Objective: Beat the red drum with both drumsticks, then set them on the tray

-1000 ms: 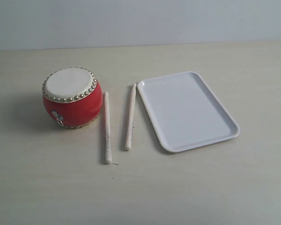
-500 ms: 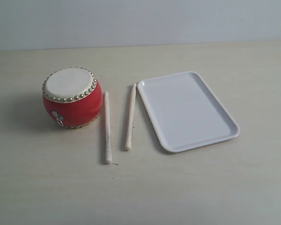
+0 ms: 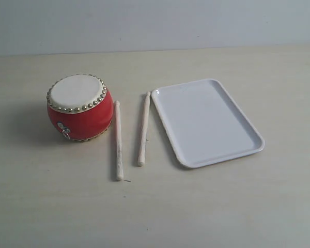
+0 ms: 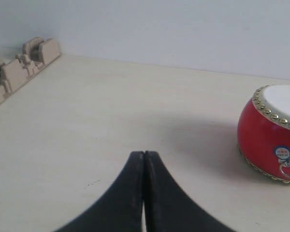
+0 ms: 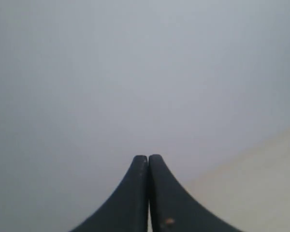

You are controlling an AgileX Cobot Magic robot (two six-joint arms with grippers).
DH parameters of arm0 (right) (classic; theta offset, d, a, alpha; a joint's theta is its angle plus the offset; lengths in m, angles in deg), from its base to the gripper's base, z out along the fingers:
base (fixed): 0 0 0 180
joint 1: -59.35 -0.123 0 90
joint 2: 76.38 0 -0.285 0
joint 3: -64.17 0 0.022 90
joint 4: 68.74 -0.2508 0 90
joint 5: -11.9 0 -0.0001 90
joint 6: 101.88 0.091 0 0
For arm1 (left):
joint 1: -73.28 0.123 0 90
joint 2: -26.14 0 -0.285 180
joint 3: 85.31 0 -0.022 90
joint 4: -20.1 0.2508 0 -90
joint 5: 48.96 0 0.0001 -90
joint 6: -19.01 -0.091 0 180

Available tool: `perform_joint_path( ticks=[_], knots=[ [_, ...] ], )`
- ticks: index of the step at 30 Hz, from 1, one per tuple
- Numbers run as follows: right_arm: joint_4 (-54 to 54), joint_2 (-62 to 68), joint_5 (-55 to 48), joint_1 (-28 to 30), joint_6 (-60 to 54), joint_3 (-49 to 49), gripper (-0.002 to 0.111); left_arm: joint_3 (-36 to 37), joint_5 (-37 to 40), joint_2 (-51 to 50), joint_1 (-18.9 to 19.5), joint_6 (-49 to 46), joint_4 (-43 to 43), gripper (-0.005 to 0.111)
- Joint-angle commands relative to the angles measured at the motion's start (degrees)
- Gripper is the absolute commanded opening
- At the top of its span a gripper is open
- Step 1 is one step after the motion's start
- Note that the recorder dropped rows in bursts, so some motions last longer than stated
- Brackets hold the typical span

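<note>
Red drum: the red drum [image 3: 80,107] stands upright on the table [image 3: 206,212], at the left side in the exterior view, with its cream skin facing up.
Drumsticks: both lie flat on the table between the drum and the tray, almost parallel and apart from each other.
Drum-side drumstick [image 3: 117,140]: its far end is just beside the drum's body; contact cannot be told.
Tray-side drumstick [image 3: 143,129]: its far end is just beside the tray's far left corner.
Tray: the tray [image 3: 206,121] is white and lies flat at the right of the sticks.
Left gripper [image 4: 144,155]: clenched, the two black fingers pressed together and grasping nothing; it is above the table, well apart from the drum.
Right gripper [image 5: 148,158]: clenched in the same way, grasping nothing; behind it are the grey wall [image 5: 135,72] and a strip of table.
</note>
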Motion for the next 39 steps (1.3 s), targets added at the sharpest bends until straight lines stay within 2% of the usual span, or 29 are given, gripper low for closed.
perform_joint_path(
  ticks=[1, 5, 9, 14, 18, 26, 32, 39],
  knots=[
    [-0.8, -0.2, 13.4, 0.4, 11.1, 0.3, 0.0, 0.0, -0.2, 0.3, -0.3, 0.2, 0.3, 0.0],
    [5.8, 0.0, 11.8, 0.4, 16.5, -4.5, 0.0, 0.0, -0.2, 0.3, -0.3, 0.2, 0.3, 0.0],
    [8.4, 8.2, 4.5, 0.4, 17.4, -13.1, 0.0, 0.0, -0.2, 0.3, -0.3, 0.2, 0.3, 0.0],
    [15.9, 25.6, -9.9, 0.4, 16.9, -26.3, 0.0, 0.0, -0.2, 0.3, -0.3, 0.2, 0.3, 0.0],
    [16.6, 41.2, -23.3, 0.4, 13.5, -35.2, 0.0, 0.0, -0.2, 0.3, -0.3, 0.2, 0.3, 0.0],
    [-1.3, 65.2, -48.7, 0.4, -7.3, -48.6, 0.0, 0.0, -0.2, 0.3, -0.3, 0.2, 0.3, 0.0],
    [-9.1, 71.2, -55.3, -0.9, -15.7, -49.5, 0.0, 0.0, -0.2, 0.3, -0.3, 0.2, 0.3, 0.0],
    [-7.4, 72.6, -56.9, -11.6, -14.8, -49.8, 0.0, 0.0, -0.2, 0.3, -0.3, 0.2, 0.3, 0.0]
  ],
)
